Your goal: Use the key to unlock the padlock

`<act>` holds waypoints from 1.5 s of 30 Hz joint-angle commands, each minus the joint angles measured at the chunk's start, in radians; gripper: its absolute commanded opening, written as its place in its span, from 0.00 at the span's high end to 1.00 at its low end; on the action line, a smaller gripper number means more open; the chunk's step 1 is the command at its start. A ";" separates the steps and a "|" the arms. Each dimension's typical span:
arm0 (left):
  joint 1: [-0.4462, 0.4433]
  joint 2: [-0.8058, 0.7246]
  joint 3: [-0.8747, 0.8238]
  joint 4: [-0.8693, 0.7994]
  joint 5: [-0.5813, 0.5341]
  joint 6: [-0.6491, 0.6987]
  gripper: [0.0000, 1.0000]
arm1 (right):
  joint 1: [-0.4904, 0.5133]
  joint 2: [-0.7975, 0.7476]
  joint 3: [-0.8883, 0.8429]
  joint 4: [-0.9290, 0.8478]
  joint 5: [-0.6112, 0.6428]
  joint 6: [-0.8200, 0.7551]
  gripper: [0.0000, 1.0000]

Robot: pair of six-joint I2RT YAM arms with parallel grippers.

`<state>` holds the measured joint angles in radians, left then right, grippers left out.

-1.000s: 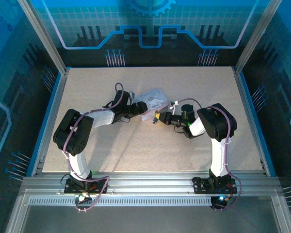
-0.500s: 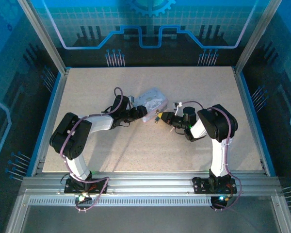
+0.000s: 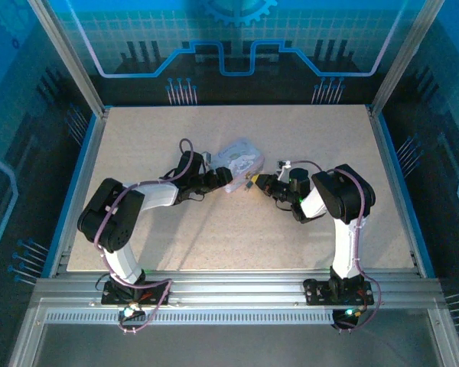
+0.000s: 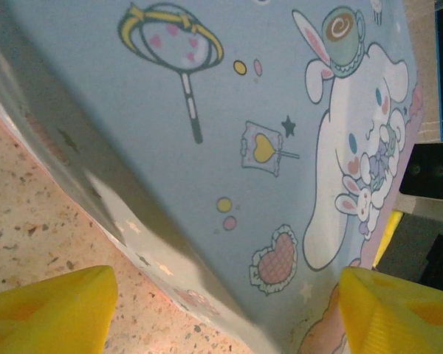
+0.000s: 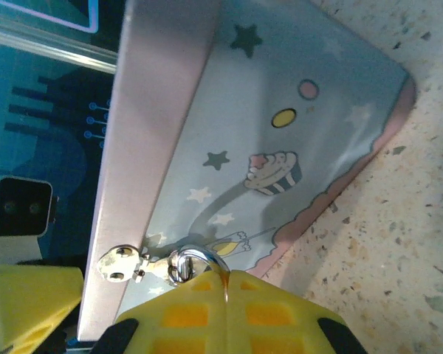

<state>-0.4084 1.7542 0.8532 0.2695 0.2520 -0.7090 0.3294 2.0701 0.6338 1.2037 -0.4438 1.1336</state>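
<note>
The padlock (image 3: pixel 239 159) is flanked closely by the left gripper (image 3: pixel 223 179) and the right gripper (image 3: pixel 254 182) mid-table (image 3: pixel 214 237).
</note>
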 commanded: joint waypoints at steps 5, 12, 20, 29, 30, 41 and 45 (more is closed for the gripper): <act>-0.012 -0.074 -0.039 -0.113 0.010 0.011 0.18 | 0.007 -0.022 -0.028 0.033 0.139 0.073 1.00; -0.001 -0.204 -0.060 -0.158 -0.044 0.042 0.14 | -0.012 -0.118 -0.095 -0.028 0.201 -0.006 1.00; 0.008 -0.309 -0.083 -0.202 -0.075 0.061 0.12 | -0.035 -0.104 -0.091 -0.038 0.153 0.001 1.00; 0.024 -0.476 -0.147 -0.230 -0.195 0.109 0.02 | -0.067 -0.402 -0.156 -0.390 0.135 -0.228 1.00; 0.028 -0.502 -0.158 -0.236 -0.209 0.113 0.01 | -0.069 -0.443 -0.154 -0.456 0.118 -0.256 1.00; 0.067 -0.686 -0.227 -0.279 -0.330 0.153 0.01 | -0.070 -0.848 -0.131 -1.245 0.133 -0.553 1.00; 0.077 -0.691 -0.235 -0.280 -0.338 0.151 0.01 | -0.069 -0.854 -0.118 -1.385 0.140 -0.599 1.00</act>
<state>-0.3439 1.0786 0.6361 0.0048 -0.0490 -0.5842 0.2714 1.2129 0.4873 0.0551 -0.3180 0.6216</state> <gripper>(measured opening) 0.990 0.050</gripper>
